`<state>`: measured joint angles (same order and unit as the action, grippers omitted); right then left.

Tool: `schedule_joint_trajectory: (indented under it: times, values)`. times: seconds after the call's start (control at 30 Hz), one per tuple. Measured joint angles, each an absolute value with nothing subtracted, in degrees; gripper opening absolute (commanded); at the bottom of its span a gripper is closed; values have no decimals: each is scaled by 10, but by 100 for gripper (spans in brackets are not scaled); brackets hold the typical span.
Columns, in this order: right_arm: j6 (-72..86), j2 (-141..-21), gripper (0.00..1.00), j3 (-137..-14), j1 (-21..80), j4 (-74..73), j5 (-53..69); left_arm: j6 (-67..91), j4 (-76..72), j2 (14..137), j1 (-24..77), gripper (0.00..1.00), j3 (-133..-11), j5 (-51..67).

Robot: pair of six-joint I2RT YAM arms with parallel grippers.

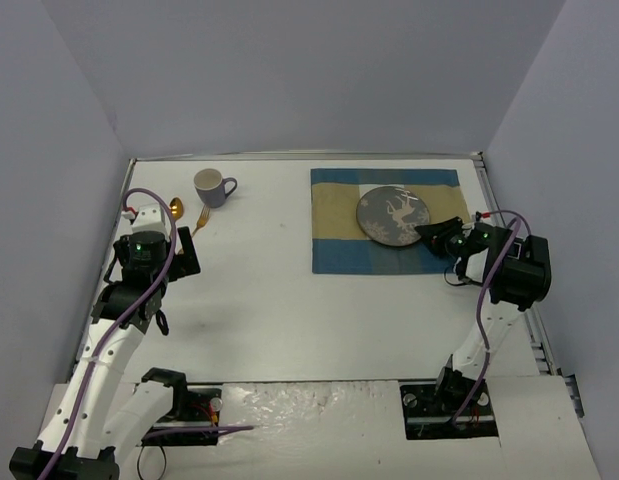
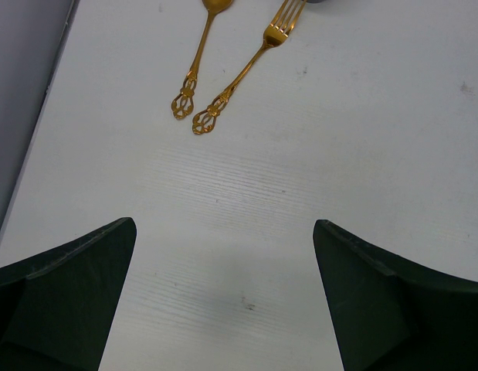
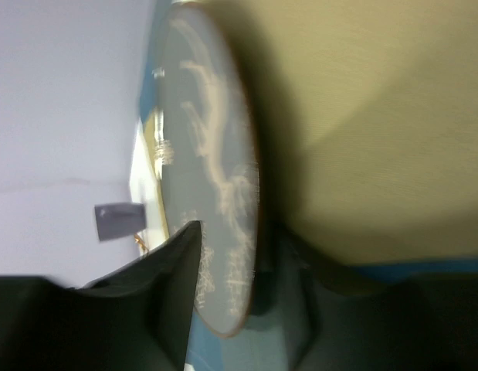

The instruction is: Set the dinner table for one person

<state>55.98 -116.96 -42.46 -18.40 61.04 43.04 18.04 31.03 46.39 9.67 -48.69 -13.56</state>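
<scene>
The white dinner table (image 1: pixel 289 320) carries a blue-and-tan striped placemat (image 1: pixel 339 250) at the back right. A grey plate with a pale deer pattern (image 1: pixel 392 215) is on it. My right gripper (image 1: pixel 429 232) is opening at the plate's near right rim, one finger above and one below; in the right wrist view (image 3: pixel 235 232) the plate (image 3: pixel 215 154) looks tilted off the placemat (image 3: pixel 377 116). A gold spoon (image 1: pixel 175 209) and gold fork (image 1: pixel 202 216) lie at the back left. My left gripper (image 1: pixel 184 248) is open and empty just short of them (image 2: pixel 223 232).
A lavender mug (image 1: pixel 213 187) stands upright at the back left, right of the spoon and behind the fork. In the left wrist view the spoon (image 2: pixel 198 62) and fork (image 2: pixel 246 73) lie side by side, handles toward me. Grey walls enclose the table on three sides.
</scene>
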Motion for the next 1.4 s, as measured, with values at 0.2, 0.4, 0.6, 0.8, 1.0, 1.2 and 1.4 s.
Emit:
schedule_joint_trajectory:
  times: [0.2, 0.4, 0.6, 0.8, 1.0, 1.2, 1.4]
  values:
    - [499, -1115, 75, -439, -188, 532, 412, 180, 310, 465, 96, 97, -487, -135]
    - [412, -1046, 85, -475, -185, 368, 332, 181, 310, 476, 96, 97, -487, -133]
    - [315, -936, 93, -542, -145, 184, 170, 185, 316, 543, 96, 97, -521, -114]
    - [271, -843, 97, -581, -70, 110, 109, 184, 321, 665, 81, 97, -648, -99]
    - [239, -791, 97, -592, 3, 78, 106, 180, 304, 836, 24, 97, -822, -56]
    - [206, -771, 99, -594, 87, 66, 123, 187, 320, 1050, -29, 94, -1031, -3]
    - [180, -756, 100, -594, 139, 57, 135, 200, 360, 1198, -40, 85, -1152, 16]
